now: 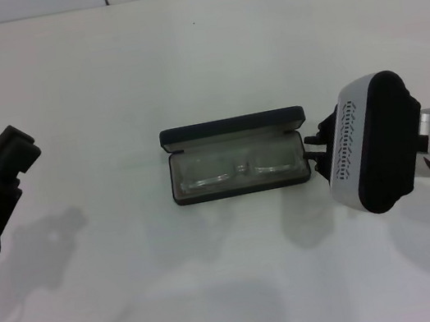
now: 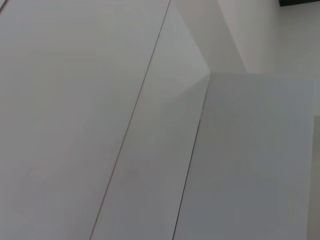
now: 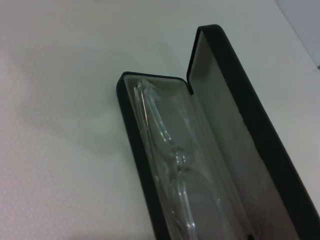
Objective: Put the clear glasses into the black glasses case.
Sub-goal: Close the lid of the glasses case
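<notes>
place: lab-like test bench — evidence: bare white table [image 1: 196, 56] | plain white panelled wall [image 2: 75, 100] behind

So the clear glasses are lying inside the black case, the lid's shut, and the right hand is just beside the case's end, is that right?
Not quite: the lid is open, not shut. The head view shows the black case with its lid standing up at the back, and the clear glasses lie in its grey-lined tray; the right wrist view confirms it. The right hand is indeed just beside the case's end.

no readable text, labels, brands or numbers anywhere
</notes>
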Motion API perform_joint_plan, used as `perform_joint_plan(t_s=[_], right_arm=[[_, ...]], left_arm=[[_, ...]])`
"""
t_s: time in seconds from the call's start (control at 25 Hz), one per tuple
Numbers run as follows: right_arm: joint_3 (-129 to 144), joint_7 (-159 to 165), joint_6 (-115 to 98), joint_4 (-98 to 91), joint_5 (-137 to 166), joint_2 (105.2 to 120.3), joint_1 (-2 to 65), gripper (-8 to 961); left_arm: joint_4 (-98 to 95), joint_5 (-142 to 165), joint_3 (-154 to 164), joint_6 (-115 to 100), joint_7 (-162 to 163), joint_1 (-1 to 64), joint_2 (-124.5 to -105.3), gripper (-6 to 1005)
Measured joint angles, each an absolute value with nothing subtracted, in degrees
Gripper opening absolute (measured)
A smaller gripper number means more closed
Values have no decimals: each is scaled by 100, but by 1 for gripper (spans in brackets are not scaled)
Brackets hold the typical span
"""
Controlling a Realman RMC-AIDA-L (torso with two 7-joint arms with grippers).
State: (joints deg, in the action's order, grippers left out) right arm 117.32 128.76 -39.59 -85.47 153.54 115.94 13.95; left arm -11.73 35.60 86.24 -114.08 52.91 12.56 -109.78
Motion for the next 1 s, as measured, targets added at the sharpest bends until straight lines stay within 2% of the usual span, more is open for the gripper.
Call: perform_joint_plan(t_s=[0.4,0.68,0.84,1.0], right_arm=[[11798,12876,-4017,-8842,15345,11590,1258,128],[11322,12882,-4989,-10019,14929,11552,616,129],[10440,12653,-5837,-10319,13721,11527,447,129],[9029,11776,-7028,-10228,11933,11516,260,129]], left_arm=[[-1178,3559,8645,-11408,5291,1202,-10977,128],[-1227,3550,8626,-11407,5294,1267,-10958,128],[-1225,3528,8617,-11346,5338,1570,-10944,128],[-1217,3704,8647,-10899,5488,2227,-10954,128]])
